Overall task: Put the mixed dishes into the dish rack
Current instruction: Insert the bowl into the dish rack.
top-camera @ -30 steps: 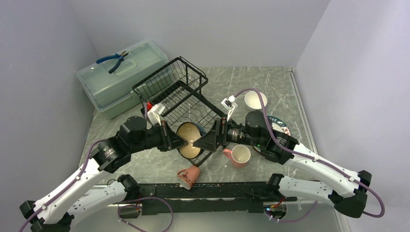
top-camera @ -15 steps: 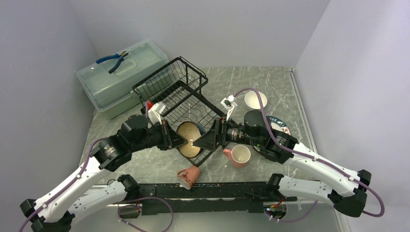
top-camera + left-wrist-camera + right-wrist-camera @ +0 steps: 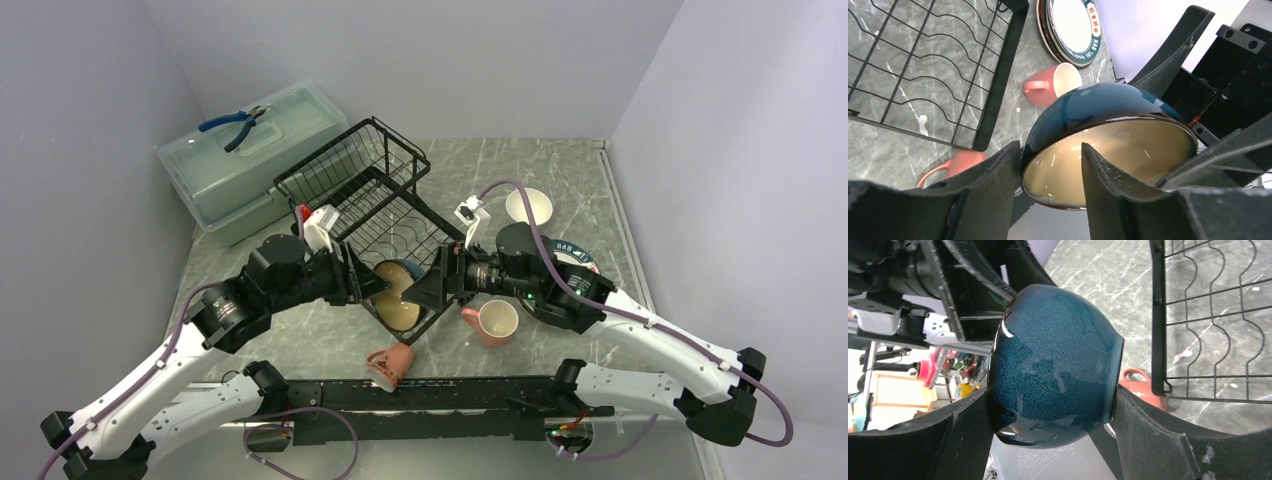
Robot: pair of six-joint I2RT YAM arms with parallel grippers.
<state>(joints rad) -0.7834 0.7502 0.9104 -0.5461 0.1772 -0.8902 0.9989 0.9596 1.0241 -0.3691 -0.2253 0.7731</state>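
The left fingers (image 3: 993, 190) are opening around the rim of a dark blue bowl (image 3: 1098, 107) (cream inside), one finger within and one outside. The right fingers (image 3: 1153, 440) are clamping the same bowl across its outside. It is hanging on its side over the near corner of the black wire dish rack (image 3: 352, 178), above the marbled surface (image 3: 560, 170).

One bowl (image 3: 398, 312), met from both sides
The left gripper (image 3: 378, 290) lets go of the cream-lined bowl as the right gripper holds it over the near corner of the dish rack (image 3: 330, 150); a pink mug (image 3: 492, 322) stands upright just beside the right gripper.
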